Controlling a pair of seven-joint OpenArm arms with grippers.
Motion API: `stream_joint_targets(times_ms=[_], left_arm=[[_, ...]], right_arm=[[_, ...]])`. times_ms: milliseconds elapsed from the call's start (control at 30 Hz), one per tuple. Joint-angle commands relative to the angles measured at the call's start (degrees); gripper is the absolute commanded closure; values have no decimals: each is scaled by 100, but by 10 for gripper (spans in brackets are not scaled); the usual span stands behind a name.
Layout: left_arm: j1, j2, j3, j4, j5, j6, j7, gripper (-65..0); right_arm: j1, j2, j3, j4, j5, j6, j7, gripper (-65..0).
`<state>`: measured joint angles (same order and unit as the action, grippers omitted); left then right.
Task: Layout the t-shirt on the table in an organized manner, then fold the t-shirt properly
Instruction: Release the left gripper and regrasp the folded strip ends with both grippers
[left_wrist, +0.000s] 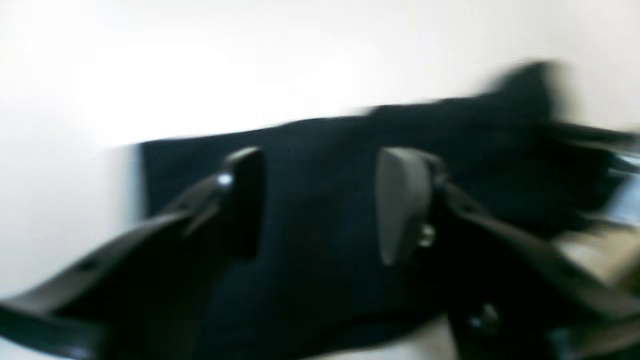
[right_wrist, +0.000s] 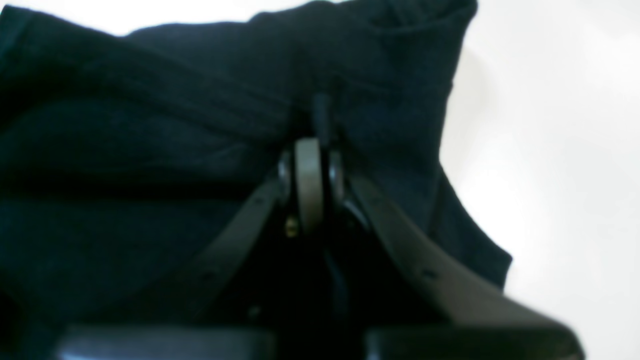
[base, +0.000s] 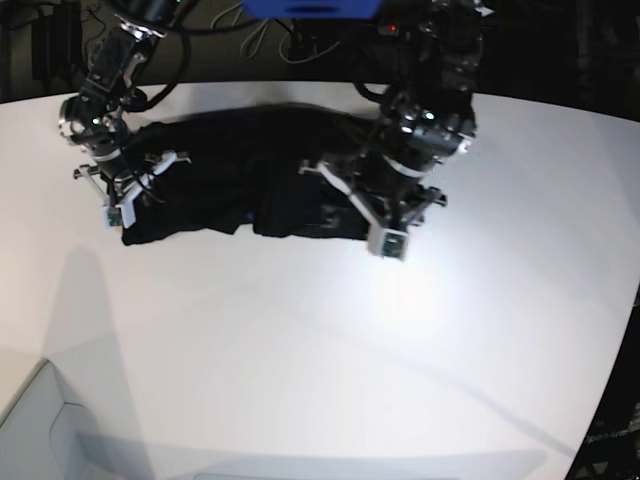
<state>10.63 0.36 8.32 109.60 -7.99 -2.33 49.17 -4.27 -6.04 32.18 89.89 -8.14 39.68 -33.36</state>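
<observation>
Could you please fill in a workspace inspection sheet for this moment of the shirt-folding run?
Surface: white table, bare around the shirt.
Job's things: black t-shirt lies bunched in a long strip across the far part of the table; no print shows.
Clutter: nothing seen.
Grippers: left gripper open above the dark cloth, holding nothing; right gripper shut, pinching a fold of the t-shirt.
Cables: several cables lie behind the table's far edge.
Surroundings: dark background with a blue object at the top; a pale box corner at the lower left.
</observation>
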Motion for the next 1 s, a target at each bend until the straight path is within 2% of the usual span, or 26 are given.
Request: stream_joint_targets(times_ms=[0,100,167,300,467,567,700,833,967], left_arm=[[-48,-49,-159,24,-137,0,-139,-296],[-92,-427,-731,-327,-612,0,-139,-249],[-171,-629,-994,-776,-1069,0,-147,-246],[-479,-946,-1047,-1628,-1764,0,-147,-245],[-567,-964,-1047,-2129,-1764,-9,-165,-245],[-523,-972,-1047,-2138,-1773,-9,-420,-245],[-514,-1051,-1065,-2252,-1773,-9,-473,-245],[-364,-1192,-1100,-2252,-1773,-9,-508,-245],[-329,-1210,-1109,-2252,-1773,-9,-508,-246]], right_arm=[[36,11,-14,62,-43,32,-88,0],[27,29,-14,62,-52,32,-88,-1],[27,29,-14,71,-52,32,-88,-58],[10,29,-14,132,-61,32,-88,-206],[-17,-15,-5,695,-61,32,-88,-365],[-17,-147,39,1038,-61,32,-97,-438],[-34,-174,39,1328,-69,32,-123,-465],[-8,-130,39,1222,-69,32,-633,-466],[-8,-121,39,827,-69,32,-545,-466]])
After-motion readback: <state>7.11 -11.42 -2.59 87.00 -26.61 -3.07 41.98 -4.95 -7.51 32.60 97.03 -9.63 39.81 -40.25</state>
